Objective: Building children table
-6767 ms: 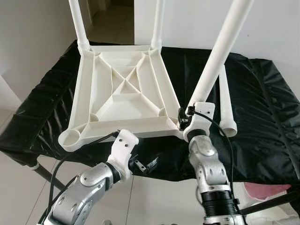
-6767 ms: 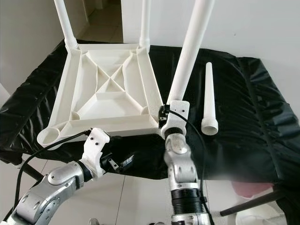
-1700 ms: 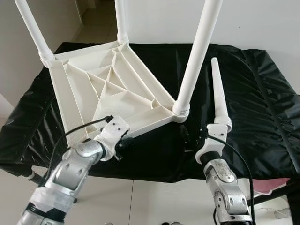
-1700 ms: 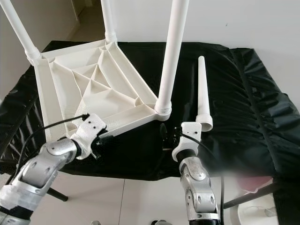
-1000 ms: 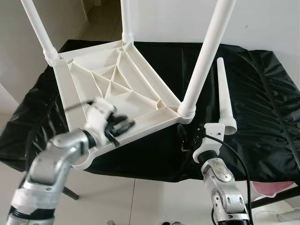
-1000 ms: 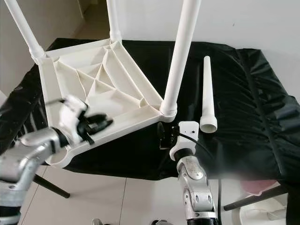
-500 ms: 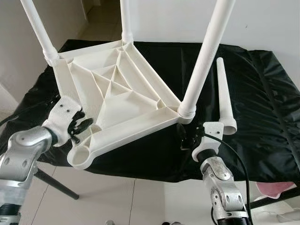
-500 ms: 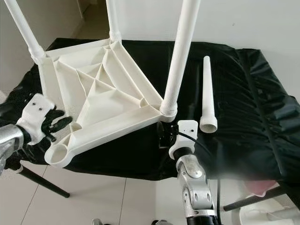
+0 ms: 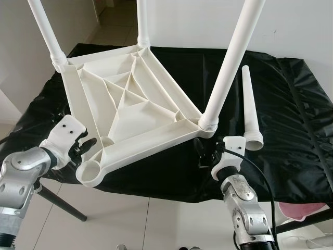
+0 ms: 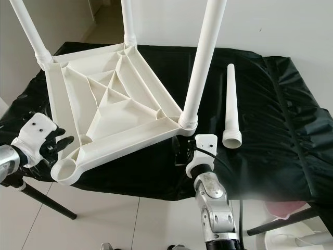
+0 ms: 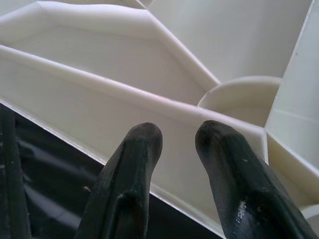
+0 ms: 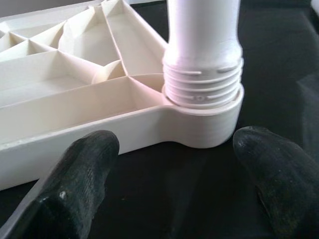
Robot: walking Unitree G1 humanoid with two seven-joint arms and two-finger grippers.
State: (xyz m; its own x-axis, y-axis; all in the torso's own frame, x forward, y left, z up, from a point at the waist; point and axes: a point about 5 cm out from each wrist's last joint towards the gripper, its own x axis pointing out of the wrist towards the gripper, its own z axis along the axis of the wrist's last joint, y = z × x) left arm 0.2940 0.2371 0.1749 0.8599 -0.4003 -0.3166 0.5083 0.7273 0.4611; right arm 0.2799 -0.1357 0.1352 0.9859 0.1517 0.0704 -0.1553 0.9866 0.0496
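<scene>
A white plastic children's table lies upside down on a black-covered surface. Three legs stand screwed in, the nearest at its right corner. The near-left corner socket is empty. A loose white leg lies on the cloth to the right. My left gripper is open just outside the table's left rim, close to the empty socket; in the left wrist view its fingers hold nothing. My right gripper is wide open in front of the screwed leg's threaded base, not touching it.
The cloth-covered surface ends at a front edge close to my arms, with tiled floor below. A black stand leg slants under the left side. A white wall rises behind. Bare black cloth lies right of the loose leg.
A little earlier my left gripper swung from the table's near edge out to its left rim. The right gripper stayed by the screwed leg's base.
</scene>
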